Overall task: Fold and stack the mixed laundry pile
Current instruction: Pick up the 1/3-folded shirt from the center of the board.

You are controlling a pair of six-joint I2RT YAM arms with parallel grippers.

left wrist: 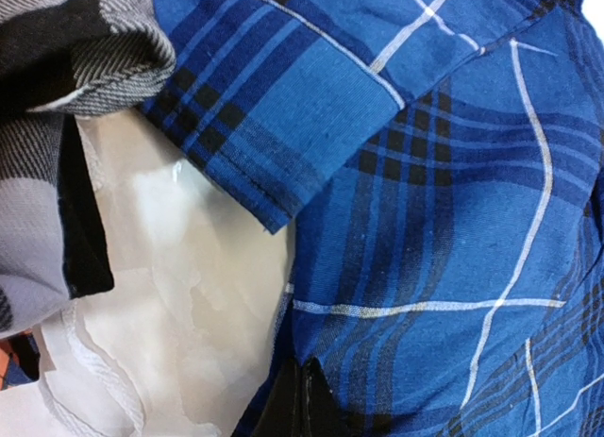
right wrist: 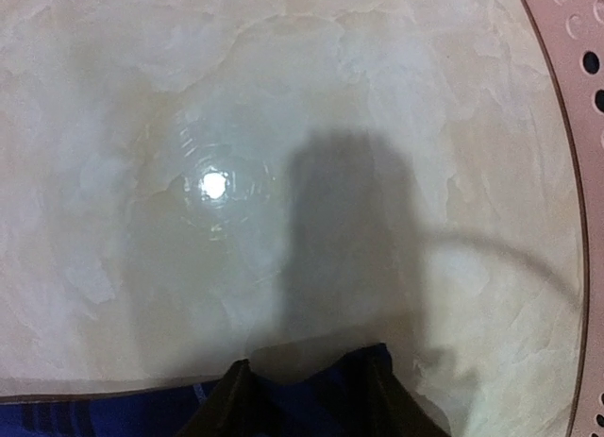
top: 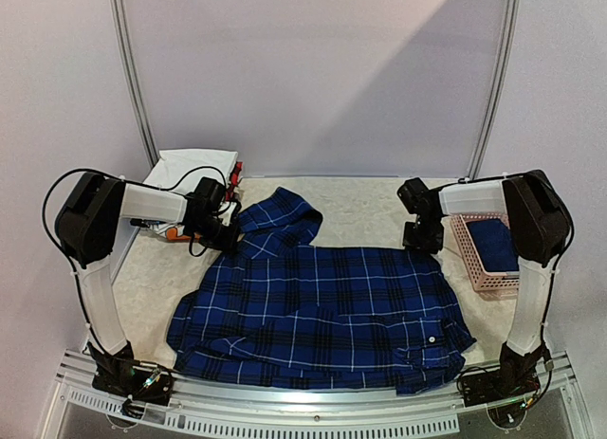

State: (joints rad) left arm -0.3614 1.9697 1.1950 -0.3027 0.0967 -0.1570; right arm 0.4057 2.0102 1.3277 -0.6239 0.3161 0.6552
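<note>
Left gripper (top: 226, 236) pinches plaid shirt (top: 322, 301); right gripper (right wrist: 309, 366) part-spread astride its edge.

The shirt (top: 322, 306) lies spread over the middle and near part of the desk (top: 365, 207), its collar end toward the far left. There the left tool (top: 228, 238) sits at the shirt's edge, with the folded garments (top: 194, 169) just behind it in the far left corner. The right tool (top: 424, 238) stands at the shirt's far right edge, cloth between its fingers, and just right of it is the basket (top: 463, 259) — the T-shirt (top: 493, 242) lies in it.
</note>
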